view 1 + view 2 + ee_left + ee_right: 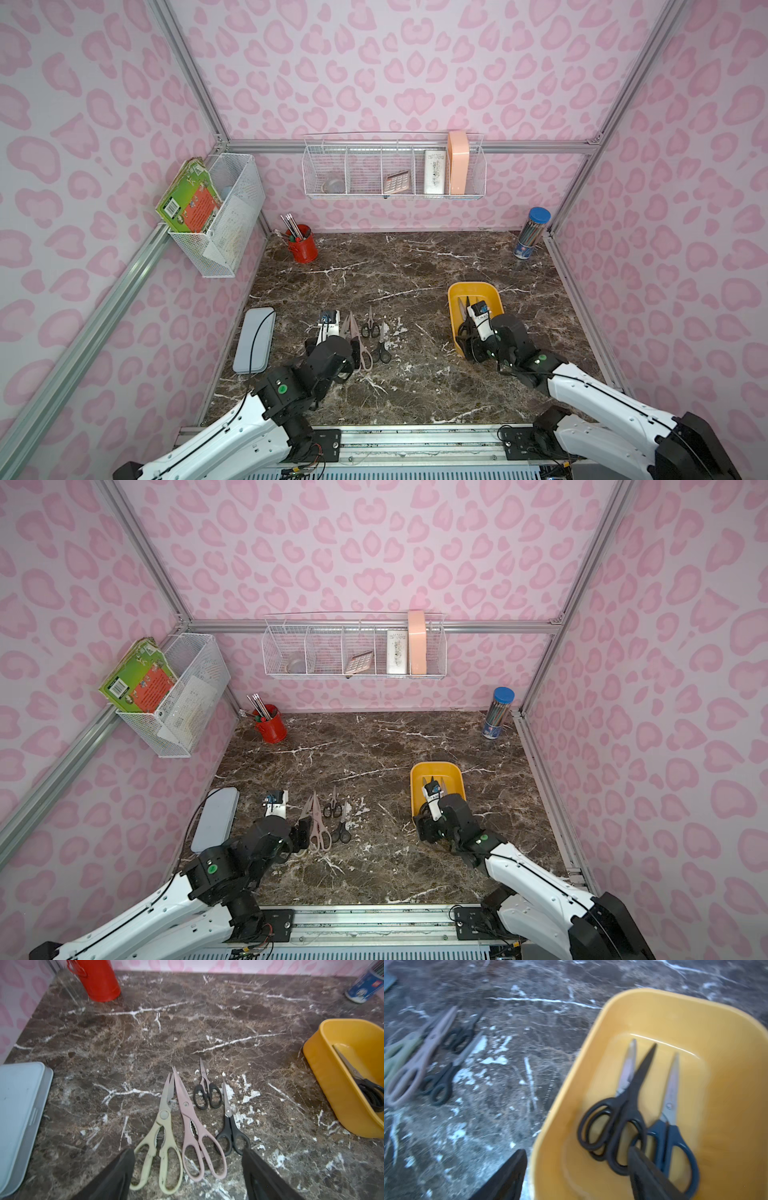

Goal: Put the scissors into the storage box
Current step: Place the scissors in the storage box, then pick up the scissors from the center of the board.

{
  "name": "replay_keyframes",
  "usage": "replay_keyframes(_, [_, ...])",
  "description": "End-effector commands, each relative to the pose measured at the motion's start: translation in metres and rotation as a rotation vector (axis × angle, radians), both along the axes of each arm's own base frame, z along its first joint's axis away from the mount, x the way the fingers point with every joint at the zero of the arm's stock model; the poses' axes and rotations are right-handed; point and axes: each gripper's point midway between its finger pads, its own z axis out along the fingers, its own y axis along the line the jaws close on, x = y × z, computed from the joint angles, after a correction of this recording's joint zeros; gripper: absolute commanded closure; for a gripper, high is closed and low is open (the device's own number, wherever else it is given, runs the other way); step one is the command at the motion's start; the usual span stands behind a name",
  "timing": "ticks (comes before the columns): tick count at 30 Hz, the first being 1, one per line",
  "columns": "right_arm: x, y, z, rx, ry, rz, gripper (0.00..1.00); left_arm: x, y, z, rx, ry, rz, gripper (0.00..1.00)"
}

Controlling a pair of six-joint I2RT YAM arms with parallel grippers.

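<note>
Three pairs lie inside the shallow yellow plastic storage box point(654, 1001), tips toward the far wall: steel-bladed black-handled scissors point(627, 1070), black-bladed black-handled scissors point(643, 1070) crossing them, and blue-handled scissors point(671, 1093) alongside. Four more lie side by side on the table, well apart from the box: cream-handled scissors point(164, 1126), pale pink scissors point(187, 1109), small black-handled scissors point(205, 1095) and slim black-handled scissors point(229, 1124).

We see the left gripper point(188, 1151) with fingers spread wide above the cream and pink handles, gripping nothing. The right gripper point(577, 1151) is spread too, one finger outside the box wall and one over the handles within; whether it touches them we cannot tell.

The tabletop point(415, 266) is dark brown marble veined white, walled by pink leopard-print panels point(415, 62). A flat grey-blue case point(253, 340) lies at the left. A red pencil pot point(303, 249) and a blue-capped pencil tube point(534, 232) stand in the far corners.
</note>
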Motion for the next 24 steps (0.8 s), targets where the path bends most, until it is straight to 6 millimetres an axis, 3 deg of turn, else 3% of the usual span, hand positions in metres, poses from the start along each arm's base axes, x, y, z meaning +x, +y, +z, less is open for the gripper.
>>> replay_keyframes(1, [0.003, 0.018, 0.039, 0.065, -0.228, 0.025, 0.2, -0.016, -0.002, -0.024, 0.012, 0.216, 0.057, 0.16])
replay_keyframes(5, [-0.012, 0.016, 0.033, 0.09, -0.275, 0.044, 0.19, -0.008, -0.031, -0.041, 0.045, 0.364, -0.003, 0.18])
replay_keyframes(8, [-0.019, 0.009, 0.031, 0.129, -0.277, 0.027, 0.19, -0.004, -0.044, -0.063, -0.015, 0.521, 0.012, 0.27])
replay_keyframes(15, [-0.034, -0.005, 0.046, 0.224, -0.385, 0.025, 0.2, 0.008, -0.057, -0.098, -0.095, 0.624, 0.018, 0.42])
replay_keyframes(18, [-0.038, -0.007, 0.052, 0.263, -0.426, 0.037, 0.23, 0.014, -0.058, -0.102, -0.076, 0.639, 0.035, 0.49])
replay_keyframes(24, [-0.038, -0.001, 0.048, 0.243, -0.408, 0.062, 0.24, 0.017, -0.05, -0.121, -0.014, 0.685, 0.094, 0.5])
